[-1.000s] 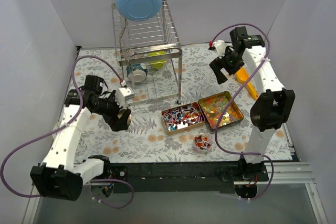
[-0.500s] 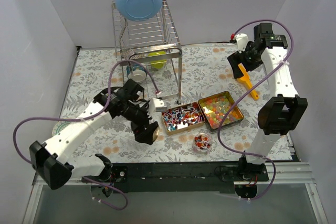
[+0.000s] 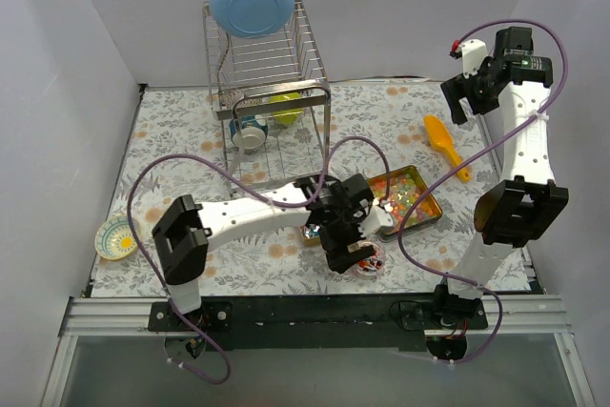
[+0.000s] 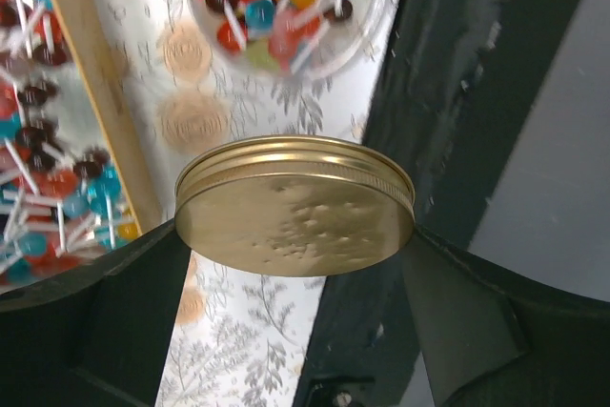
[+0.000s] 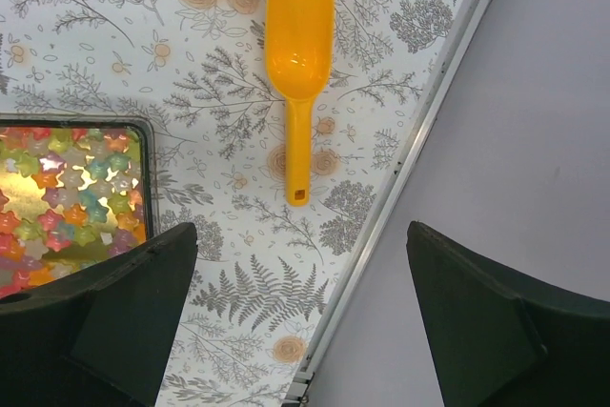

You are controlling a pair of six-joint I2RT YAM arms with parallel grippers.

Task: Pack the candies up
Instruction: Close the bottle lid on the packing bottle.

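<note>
- Since the left gripper point(image 3: 350, 253) sits just beside the small jar point(image 3: 367, 262) near the table's front edge in the overhead view, the step in hand looks like capping. The candies point(image 3: 370, 254) already fill that jar, and more lie in the star-candy tin point(image 3: 410, 195) behind it.
- From the same view, the right gripper point(image 3: 462, 97) hangs high over the far right corner, well apart from the orange scoop point(image 3: 445, 145). It seems to have no part in this step.
- On the left wrist view, the pincer is closed on a gold lid point(image 4: 295, 207), pinched by its rim and held steeply tilted. The jar of lollipop candies shows beyond it, open-mouthed and off-centre from the lid. The lollipop tin point(image 4: 38, 140) lies to the left.
- My judgement is that the next move calls for centring the lid over the jar's mouth, lowering it level, and then turning it so the thread catches. A tilted descent would likely jam on the protruding sticks.
- On the right wrist view, the fingers stand wide apart with nothing between them. Below lie the scoop and a corner of the star-candy tin, neither touched.
</note>
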